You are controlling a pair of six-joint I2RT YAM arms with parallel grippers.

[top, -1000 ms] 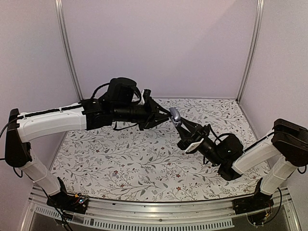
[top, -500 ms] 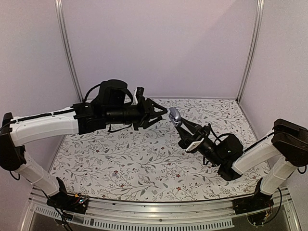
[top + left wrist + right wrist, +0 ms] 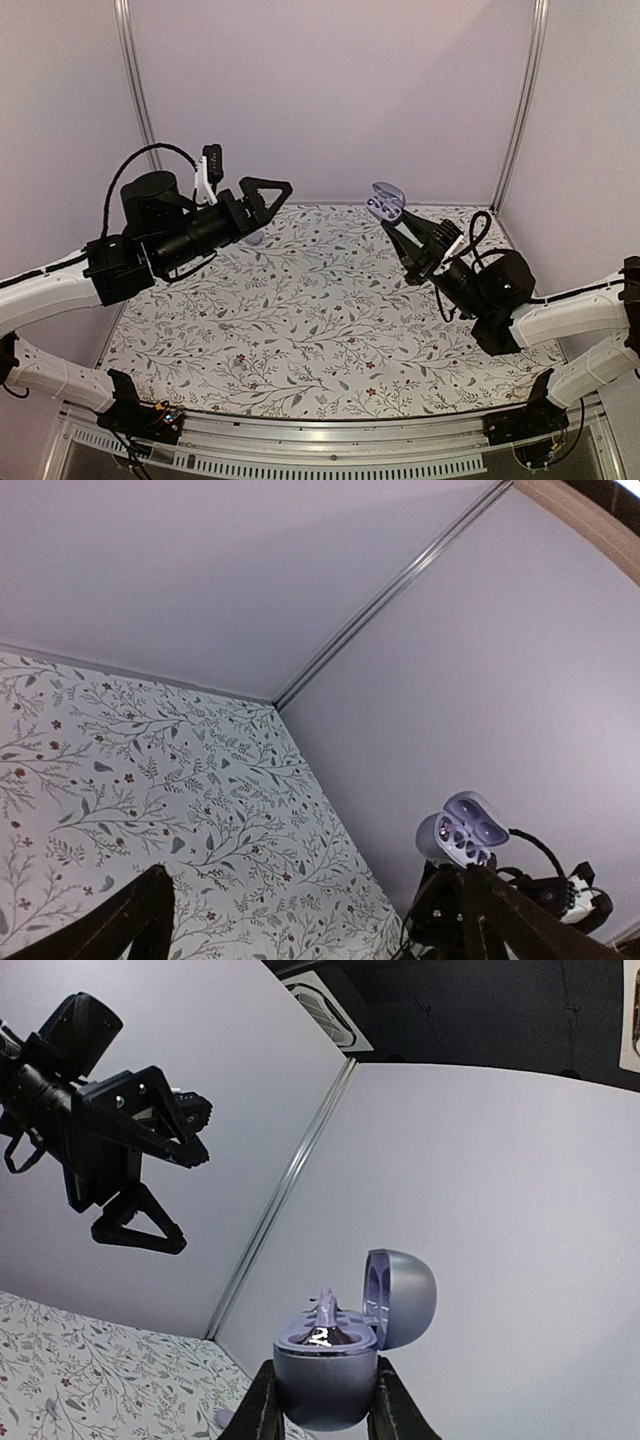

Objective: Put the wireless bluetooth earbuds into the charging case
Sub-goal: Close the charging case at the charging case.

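Left fingers are hanging spread wide with nothing between them, up off the worktop on the left side. Right fingers are pinching the base of the charging case and holding it in the air toward the back right, with the lid flipped open and standing upright. Those fingers are covering the lower sides of the case. A small nub is poking up out of the base, but it's looking too tiny to call an earbud. A lavender blob is lying on the flowered cloth below the left fingers, too blurry to identify. Pale walls and a metal post are boxing everything in.
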